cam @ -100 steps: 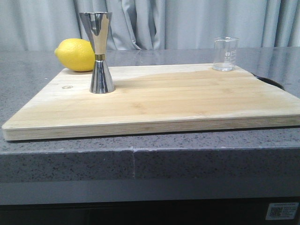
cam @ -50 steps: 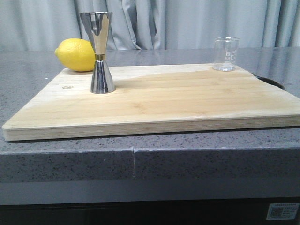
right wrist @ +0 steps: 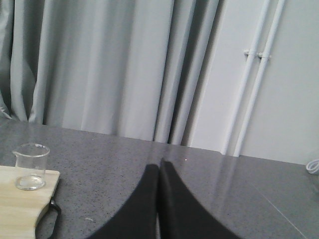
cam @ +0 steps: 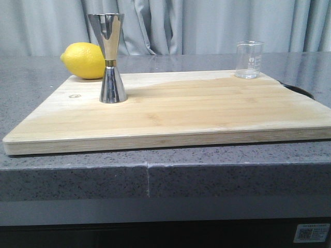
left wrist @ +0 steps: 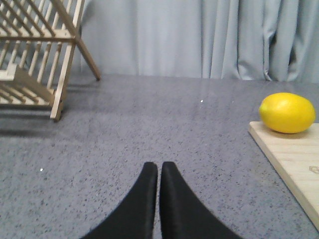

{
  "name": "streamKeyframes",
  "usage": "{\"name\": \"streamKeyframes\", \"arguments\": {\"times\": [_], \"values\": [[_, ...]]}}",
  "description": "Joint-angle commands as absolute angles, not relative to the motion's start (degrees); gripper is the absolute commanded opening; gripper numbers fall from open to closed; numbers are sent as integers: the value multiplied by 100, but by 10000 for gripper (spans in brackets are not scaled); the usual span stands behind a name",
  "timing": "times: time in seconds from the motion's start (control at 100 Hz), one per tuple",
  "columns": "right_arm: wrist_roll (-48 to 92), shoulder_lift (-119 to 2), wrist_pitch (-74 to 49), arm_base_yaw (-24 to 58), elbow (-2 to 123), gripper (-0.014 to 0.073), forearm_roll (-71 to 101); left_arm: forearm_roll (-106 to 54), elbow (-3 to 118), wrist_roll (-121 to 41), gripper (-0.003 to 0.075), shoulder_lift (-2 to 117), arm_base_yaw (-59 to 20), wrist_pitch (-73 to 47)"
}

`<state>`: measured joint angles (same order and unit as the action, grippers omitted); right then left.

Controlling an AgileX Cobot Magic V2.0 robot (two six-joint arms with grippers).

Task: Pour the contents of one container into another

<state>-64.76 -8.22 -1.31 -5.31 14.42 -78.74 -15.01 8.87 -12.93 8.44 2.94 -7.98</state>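
- My right gripper (right wrist: 159, 172) has its fingers pressed together with nothing between them; it hangs over bare counter, off the cutting board (cam: 170, 111).
- My left gripper (left wrist: 159, 174) is likewise pinched closed and empty, over the grey counter (left wrist: 124, 134) on the lemon's (left wrist: 287, 112) side of the board.
- The glass beaker (cam: 249, 60) stands upright at the board's far corner on my right side; in the right wrist view it shows beside my fingers, on the board's corner (right wrist: 31, 167).
- The steel jigger (cam: 110, 58) stands upright near the board's opposite, left end, just in front of the lemon (cam: 84, 60), well apart from the beaker.
- What the next move turns on, I judge: the beaker lies nearer my right arm, its long axis vertical, so a sideways grasp around its wall suits.
- I would have to spread those fingers first.
- A little clear liquid seems to sit in the beaker's bottom; I cannot be sure.
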Motion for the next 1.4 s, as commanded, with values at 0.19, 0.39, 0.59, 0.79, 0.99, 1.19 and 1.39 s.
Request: {"name": "streamKeyframes", "arguments": {"times": [0.19, 0.39, 0.59, 0.79, 0.99, 1.19, 1.39], "values": [[-6480, -880, -47, -559, 1611, -71, -7901, -259, 84, 313, -19, 526, 252, 1144], [-6480, -880, -47, -559, 1611, -71, -7901, 242, -187, 584, -19, 101, 252, 979], [-6480, -880, -47, -559, 1611, -71, -7901, 348, -187, 584, -19, -160, 252, 865], [-6480, -880, -47, -559, 1611, -71, -7901, 348, -187, 584, -19, -160, 252, 775], [-6480, -880, -47, -559, 1611, -71, -7901, 348, -187, 584, -19, -160, 252, 771], [-6480, -880, -47, -559, 1611, -71, -7901, 428, -187, 584, -19, -160, 252, 771], [-6480, -880, -47, -559, 1611, -71, -7901, 595, -187, 584, -19, -160, 252, 536]]}}
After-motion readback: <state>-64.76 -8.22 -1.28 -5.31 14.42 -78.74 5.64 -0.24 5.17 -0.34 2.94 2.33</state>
